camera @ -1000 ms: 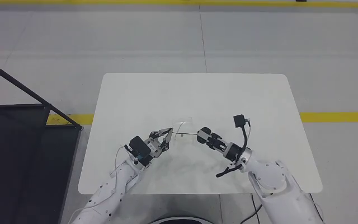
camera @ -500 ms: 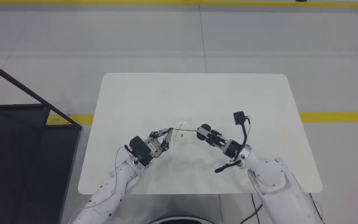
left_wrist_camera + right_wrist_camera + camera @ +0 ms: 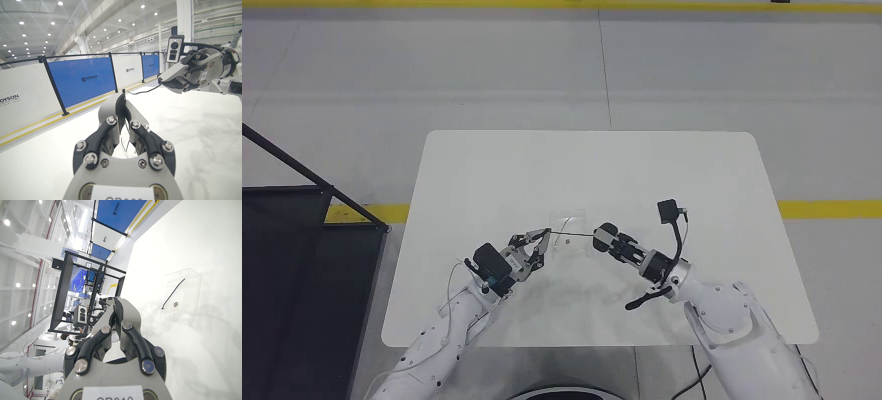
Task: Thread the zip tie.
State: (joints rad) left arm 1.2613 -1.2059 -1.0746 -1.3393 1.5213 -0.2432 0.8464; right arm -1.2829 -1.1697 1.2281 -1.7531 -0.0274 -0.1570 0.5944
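**Both ends of zip tie (image 3: 570, 236) gripped**

Left gripper (image 3: 542, 238) is clenched on its head end, right gripper (image 3: 598, 234) on the strap. The tie spans between them above the table (image 3: 692, 180), well apart from every edge, directly over a clear box (image 3: 569, 218).

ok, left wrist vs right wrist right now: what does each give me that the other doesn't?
Left wrist: the left gripper shut on the zip tie, with the head poking above its fingertips. The strap's free tip sits close beside that head; I cannot tell if it has entered.
Right wrist: a clear box on the table with a spare zip tie lying inside.
Both: the right gripper, shut (the left wrist view shows it pinching the strap), the table and the blue barrier panels.
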